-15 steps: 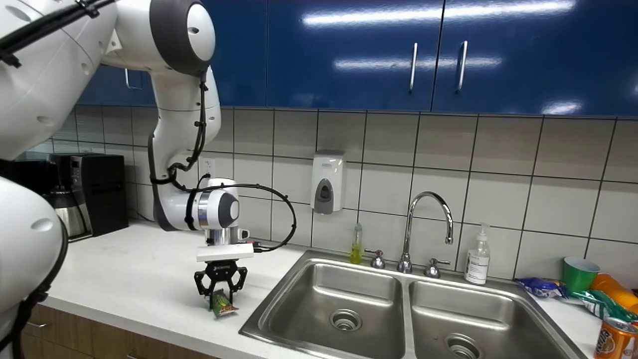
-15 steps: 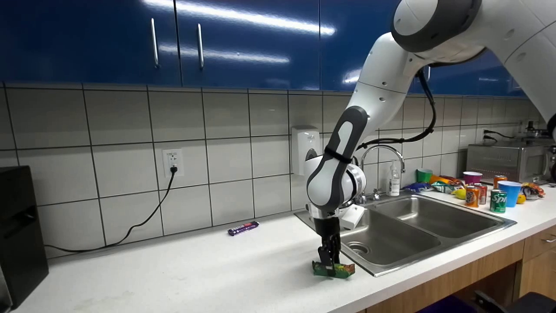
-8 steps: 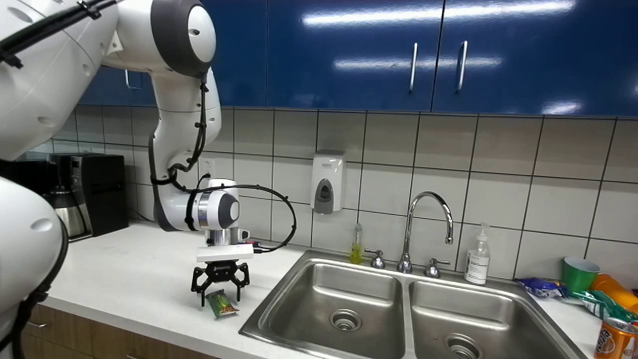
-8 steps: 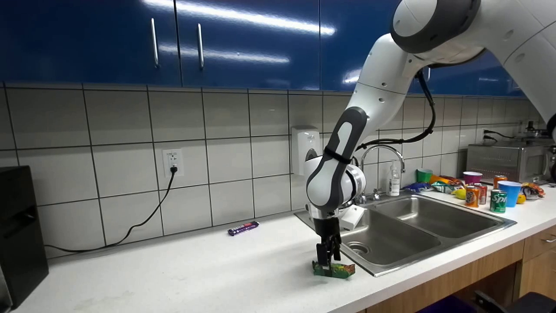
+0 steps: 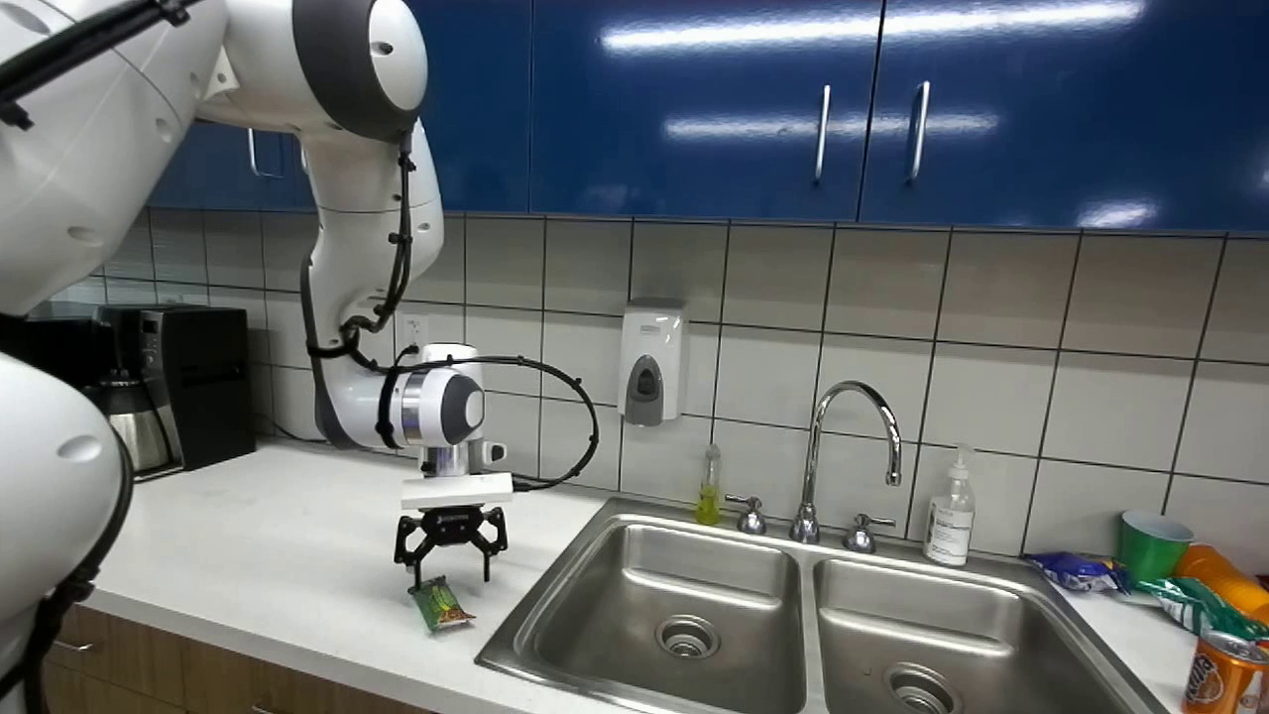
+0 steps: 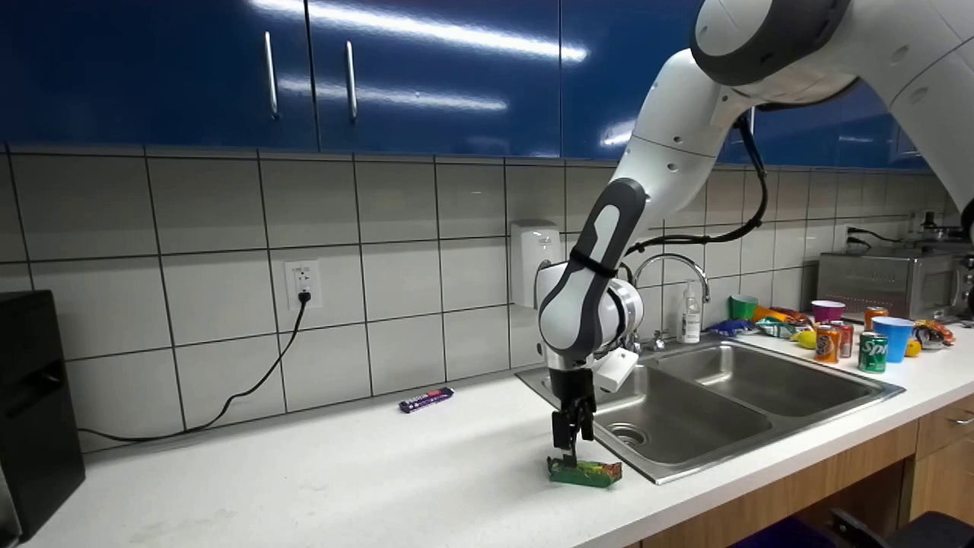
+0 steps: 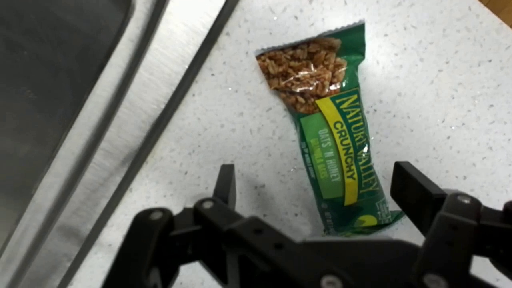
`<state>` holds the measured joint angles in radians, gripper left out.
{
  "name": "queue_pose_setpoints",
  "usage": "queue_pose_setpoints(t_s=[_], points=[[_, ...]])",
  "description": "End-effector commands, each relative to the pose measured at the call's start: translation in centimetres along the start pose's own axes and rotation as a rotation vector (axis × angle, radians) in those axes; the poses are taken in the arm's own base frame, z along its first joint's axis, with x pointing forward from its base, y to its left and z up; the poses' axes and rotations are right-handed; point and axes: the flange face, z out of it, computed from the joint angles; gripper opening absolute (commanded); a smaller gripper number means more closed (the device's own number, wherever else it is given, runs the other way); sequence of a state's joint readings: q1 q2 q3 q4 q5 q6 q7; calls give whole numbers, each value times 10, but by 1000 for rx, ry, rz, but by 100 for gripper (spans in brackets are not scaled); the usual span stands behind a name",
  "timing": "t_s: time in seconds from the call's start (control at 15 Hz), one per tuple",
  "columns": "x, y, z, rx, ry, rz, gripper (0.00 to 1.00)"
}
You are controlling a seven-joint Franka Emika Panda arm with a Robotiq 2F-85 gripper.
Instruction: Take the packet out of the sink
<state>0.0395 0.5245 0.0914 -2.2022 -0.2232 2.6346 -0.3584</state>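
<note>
The hand point(image 5: 452, 573), spread wide, hovers over one end of the packet point(image 7: 336, 152), which lies on the speckled table point(image 7: 448, 100) beside the sink point(image 7: 134, 116); the packet's lettering is legible in the wrist view alone. In an exterior view the arm point(image 6: 590, 312) covers part of the sink, and a purple bar point(image 6: 426, 399) lies near the tiled wall point(image 6: 396, 274). Blue cabinets point(image 6: 456, 76) hang above.

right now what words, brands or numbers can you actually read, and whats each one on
"NATURE VALLEY": packet
"CRUNCHY": packet's yellow band
"OATS 'N HONEY": packet's light green panel
"GRANOLA BARS": same panel, faint
"Spr": green can, rest unreadable
Orange can: sideways lettering, too unclear to quote
Too small or blurred: packet's fine print; any lettering on purple bar, pump bottle, dispenser, red can, bags
No number readable
</note>
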Motion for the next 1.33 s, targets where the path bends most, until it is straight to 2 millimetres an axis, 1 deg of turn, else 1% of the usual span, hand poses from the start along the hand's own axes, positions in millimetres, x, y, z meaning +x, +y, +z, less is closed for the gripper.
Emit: queue_pose_setpoints(t_s=[0.0, 0.4, 0.67, 1.0, 1.27], points=[[-9, 14, -19, -18, 34, 90, 100], [-29, 52, -34, -40, 64, 310, 100], [-43, 72, -39, -63, 79, 435, 100], [-57, 88, -44, -83, 100, 586, 100], [-71, 97, -44, -104, 108, 680, 100]])
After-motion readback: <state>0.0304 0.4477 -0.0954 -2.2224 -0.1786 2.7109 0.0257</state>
